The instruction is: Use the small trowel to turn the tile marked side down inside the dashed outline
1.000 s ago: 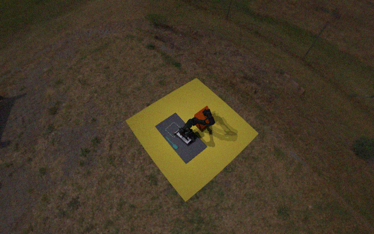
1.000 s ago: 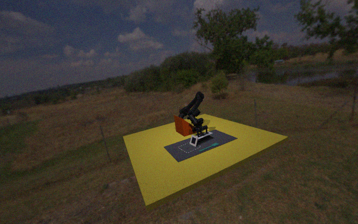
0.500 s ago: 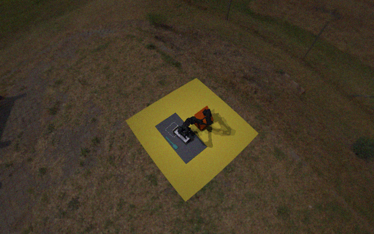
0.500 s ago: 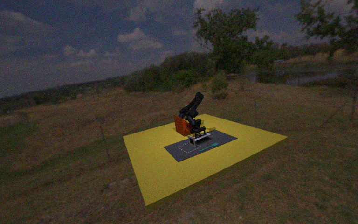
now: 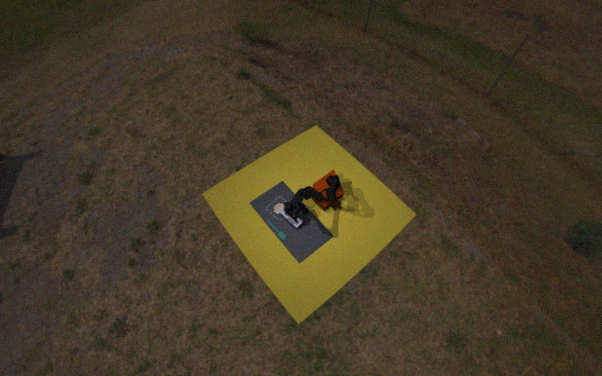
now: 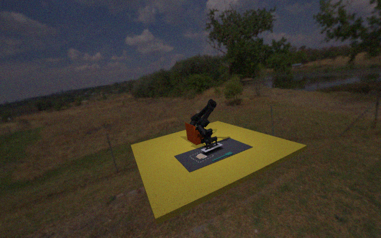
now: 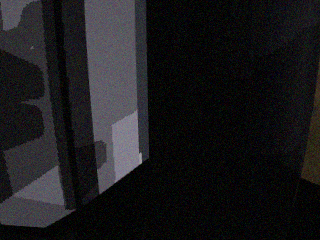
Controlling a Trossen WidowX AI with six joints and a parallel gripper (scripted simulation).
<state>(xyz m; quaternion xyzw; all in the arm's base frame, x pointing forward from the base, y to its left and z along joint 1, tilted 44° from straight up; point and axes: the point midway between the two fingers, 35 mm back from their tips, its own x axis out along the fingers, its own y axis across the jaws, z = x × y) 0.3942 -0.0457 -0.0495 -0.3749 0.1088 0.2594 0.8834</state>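
Note:
The tile (image 5: 278, 207) (image 6: 200, 156) lies flat inside the dashed outline (image 5: 271, 201) (image 6: 196, 160) on the grey mat (image 5: 306, 244) (image 6: 238, 144). Its plain beige face is up and no mark shows. My gripper (image 5: 293, 212) (image 6: 209, 144) is low over the mat just beside the tile. It is shut on the small white trowel (image 5: 296, 220) (image 6: 212, 148) (image 7: 110, 60). The trowel's flat blade is level, close to the mat next to the outline. The wrist view is mostly dark and shows the pale blade at the left and a strip of yellow at the right edge.
A teal tool (image 5: 276, 229) (image 6: 222, 156) lies on the mat in front of the trowel. The arm's orange base block (image 5: 321, 183) (image 6: 191, 133) stands behind the mat on the yellow table (image 5: 310, 283) (image 6: 168, 182). Grass surrounds the table.

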